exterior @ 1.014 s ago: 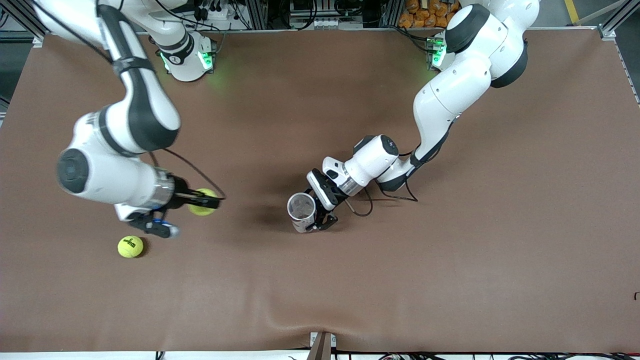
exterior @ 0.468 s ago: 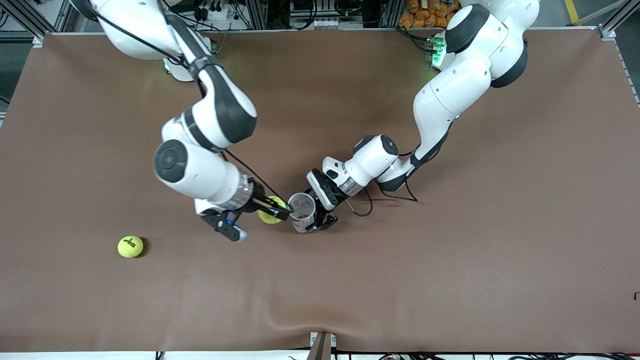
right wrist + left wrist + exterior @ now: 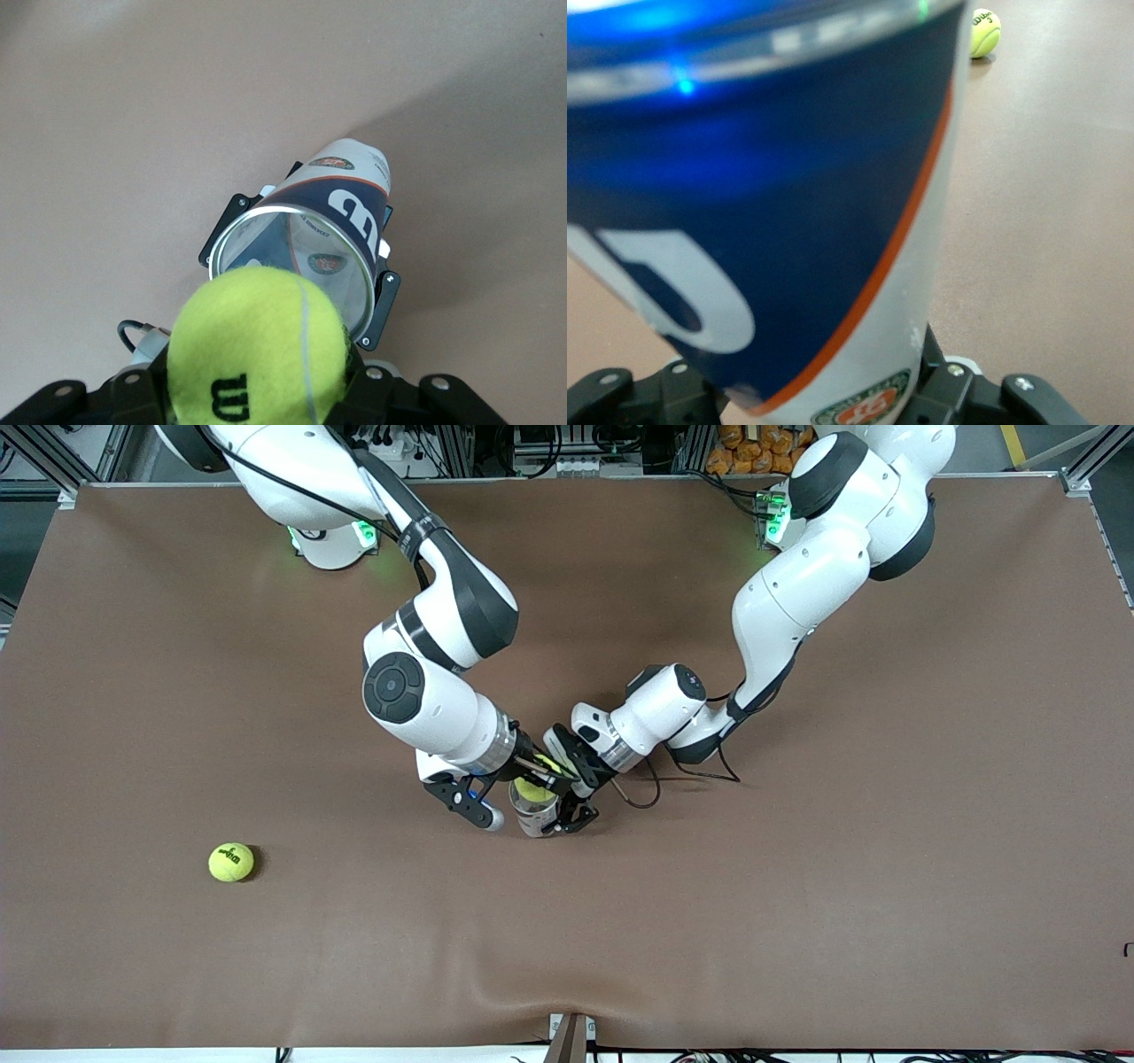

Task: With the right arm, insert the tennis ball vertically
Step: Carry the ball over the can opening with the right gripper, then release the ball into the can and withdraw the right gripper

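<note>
My right gripper [image 3: 540,772] is shut on a yellow-green tennis ball [image 3: 532,786] and holds it right over the open mouth of a tennis ball can [image 3: 535,817]. In the right wrist view the tennis ball [image 3: 261,350] fills the space between the fingers, with the can's round rim [image 3: 292,266] just below it. The can has a blue and white label with an orange stripe [image 3: 788,195] and stands nearly upright near the table's middle. My left gripper [image 3: 560,818] is shut on the can low on its side, its black fingers [image 3: 383,310] on either side of it.
A second tennis ball [image 3: 231,862] lies loose on the brown table cover [image 3: 797,886] toward the right arm's end, nearer the front camera than the can; it also shows in the left wrist view [image 3: 985,32]. A cable [image 3: 642,788] loops beside the left gripper.
My right arm has swung from its end of the table toward the middle, carrying the tennis ball to just over the can's mouth. The left arm and the can stayed put.
</note>
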{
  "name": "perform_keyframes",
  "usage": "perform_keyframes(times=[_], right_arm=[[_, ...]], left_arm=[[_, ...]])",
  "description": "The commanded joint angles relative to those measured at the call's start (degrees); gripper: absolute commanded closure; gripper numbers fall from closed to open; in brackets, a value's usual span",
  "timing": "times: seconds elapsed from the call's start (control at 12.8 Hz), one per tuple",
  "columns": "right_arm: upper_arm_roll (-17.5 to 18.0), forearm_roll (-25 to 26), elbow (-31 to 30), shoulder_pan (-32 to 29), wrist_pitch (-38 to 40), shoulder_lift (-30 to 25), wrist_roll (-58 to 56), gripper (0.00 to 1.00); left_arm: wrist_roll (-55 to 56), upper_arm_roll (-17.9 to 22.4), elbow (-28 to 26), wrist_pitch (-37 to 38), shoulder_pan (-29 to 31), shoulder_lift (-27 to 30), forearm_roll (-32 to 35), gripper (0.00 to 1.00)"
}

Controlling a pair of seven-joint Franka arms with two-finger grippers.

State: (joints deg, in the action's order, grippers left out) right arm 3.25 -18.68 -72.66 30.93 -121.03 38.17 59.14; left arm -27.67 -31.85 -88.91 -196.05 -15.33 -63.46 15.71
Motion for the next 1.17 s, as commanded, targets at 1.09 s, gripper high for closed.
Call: perform_keyframes(times=[1.09], right_arm=[[-1.0, 7.6, 1.3, -20.9, 17.7, -1.7, -27.7, 0.00]], left_arm=[[0.8, 2.2, -0.1, -0.5, -0.8, 0.3, 0.6, 0.23]])
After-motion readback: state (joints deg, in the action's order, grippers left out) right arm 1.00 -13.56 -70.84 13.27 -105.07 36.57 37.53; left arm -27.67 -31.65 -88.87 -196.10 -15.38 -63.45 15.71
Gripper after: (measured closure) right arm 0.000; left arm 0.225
